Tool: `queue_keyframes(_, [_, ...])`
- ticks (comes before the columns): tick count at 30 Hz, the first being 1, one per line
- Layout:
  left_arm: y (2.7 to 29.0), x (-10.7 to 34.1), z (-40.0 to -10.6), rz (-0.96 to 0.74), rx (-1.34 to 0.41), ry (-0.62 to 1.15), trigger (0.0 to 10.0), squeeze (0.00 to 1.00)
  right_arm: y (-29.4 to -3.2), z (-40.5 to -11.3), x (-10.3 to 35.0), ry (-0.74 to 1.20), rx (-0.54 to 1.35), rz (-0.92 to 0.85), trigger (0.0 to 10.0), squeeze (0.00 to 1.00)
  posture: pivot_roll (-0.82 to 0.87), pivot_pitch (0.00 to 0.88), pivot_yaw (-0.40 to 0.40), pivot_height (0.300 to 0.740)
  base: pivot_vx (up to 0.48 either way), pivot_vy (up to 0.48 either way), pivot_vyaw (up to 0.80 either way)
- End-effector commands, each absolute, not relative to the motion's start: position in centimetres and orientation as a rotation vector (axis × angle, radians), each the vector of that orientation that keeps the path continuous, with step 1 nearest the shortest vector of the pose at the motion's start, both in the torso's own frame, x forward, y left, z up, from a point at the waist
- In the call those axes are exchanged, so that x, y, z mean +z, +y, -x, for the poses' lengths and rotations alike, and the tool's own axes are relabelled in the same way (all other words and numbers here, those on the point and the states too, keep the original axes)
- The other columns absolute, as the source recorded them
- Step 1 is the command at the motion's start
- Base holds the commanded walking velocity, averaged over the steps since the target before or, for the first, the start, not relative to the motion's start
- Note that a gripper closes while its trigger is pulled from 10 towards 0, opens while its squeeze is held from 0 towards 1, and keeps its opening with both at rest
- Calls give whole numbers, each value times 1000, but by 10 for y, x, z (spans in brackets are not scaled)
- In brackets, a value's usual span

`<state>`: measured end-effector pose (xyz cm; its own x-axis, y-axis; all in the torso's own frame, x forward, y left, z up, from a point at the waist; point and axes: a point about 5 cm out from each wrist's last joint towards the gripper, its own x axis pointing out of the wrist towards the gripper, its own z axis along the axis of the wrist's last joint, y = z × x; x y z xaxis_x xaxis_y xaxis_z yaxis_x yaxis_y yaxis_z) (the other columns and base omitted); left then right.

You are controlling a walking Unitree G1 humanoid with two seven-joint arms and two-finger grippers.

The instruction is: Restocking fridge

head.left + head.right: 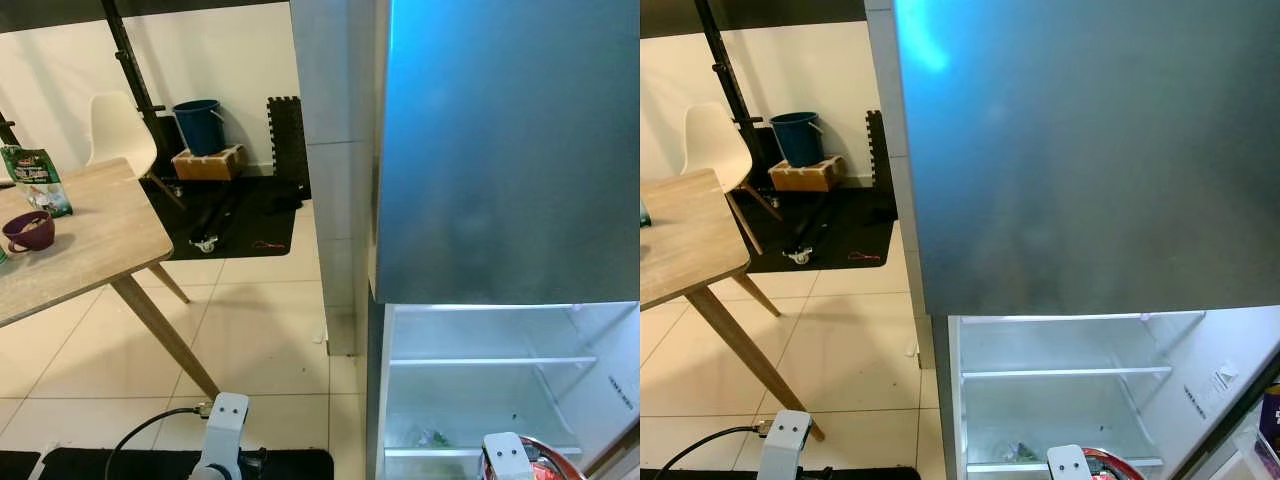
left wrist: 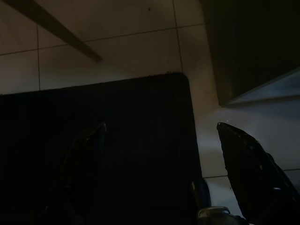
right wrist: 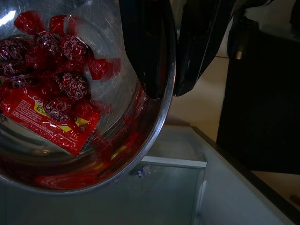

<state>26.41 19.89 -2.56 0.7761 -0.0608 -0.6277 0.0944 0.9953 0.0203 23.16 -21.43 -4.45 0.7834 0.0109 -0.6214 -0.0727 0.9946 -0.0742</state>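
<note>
Right jaws [image 3: 161, 70]: pinching rim of steel bowl [image 3: 157, 133], one finger inside, one outside.
Bowl contents: red wrapped candies [image 3: 51, 61].
Bowl place: before the open fridge [image 1: 480, 380].
Left jaws [image 2: 159, 154]: spread, over dark mat [image 2: 117, 140].

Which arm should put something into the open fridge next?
Right. The right gripper already pinches the rim of a metal bowl of red sweets, right at the open fridge. The left gripper is open, empty, over a dark mat.
</note>
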Motion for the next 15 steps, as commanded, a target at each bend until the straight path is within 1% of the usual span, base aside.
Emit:
queue_keyframes(1, [201, -31, -257, -63, -83, 704, 10000, 0, -216, -227, -47, 685, 38, 101, 10000, 0, -81, 106, 85, 740, 0, 0, 0])
queue_keyframes(15, [203, -24, -265, -67, -31, 651, 10000, 0, -215, -230, -46, 681, 42, 109, 10000, 0, -78, 93, 74, 740, 0, 0, 0])
